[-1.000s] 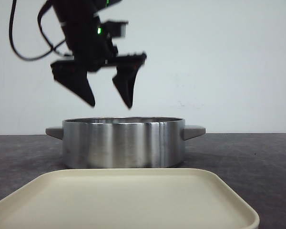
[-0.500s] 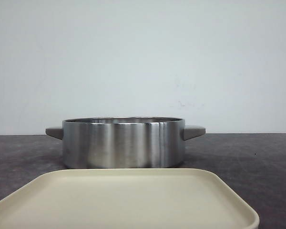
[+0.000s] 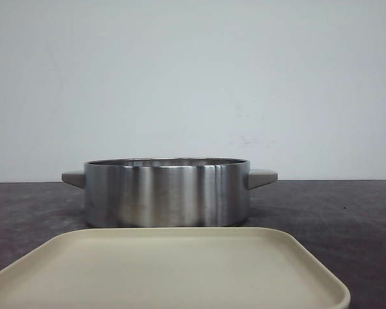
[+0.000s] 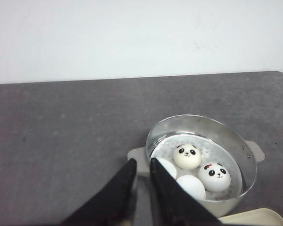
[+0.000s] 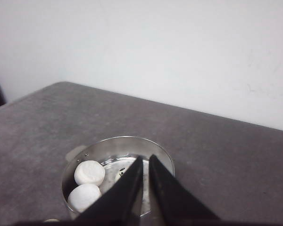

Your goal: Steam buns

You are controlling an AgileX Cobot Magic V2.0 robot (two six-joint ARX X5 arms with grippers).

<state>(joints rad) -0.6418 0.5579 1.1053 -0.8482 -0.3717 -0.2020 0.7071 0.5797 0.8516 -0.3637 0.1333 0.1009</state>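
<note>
Count: 1 steel pot (image 3: pixel 166 193) with 2 side handles, 1 cream tray (image 3: pixel 167 270), both on 1 desk (image 3: pixel 334 212). 4 buns in the pot per left wrist view: bun one (image 4: pixel 187 156), bun two (image 4: pixel 214 176), bun three (image 4: pixel 191 186), bun four (image 4: pixel 166 165) partly hidden. Faces visible on 2. Right wrist view shows only 2 clearly.

Neither arm shows in the front view. The left gripper (image 4: pixel 142 170) hangs high, off to one side of the pot (image 4: pixel 228 136), fingers nearly together. The right gripper (image 5: pixel 145 165) hangs high, off to the side of the pot, fingers likewise nearly together, empty.
</note>
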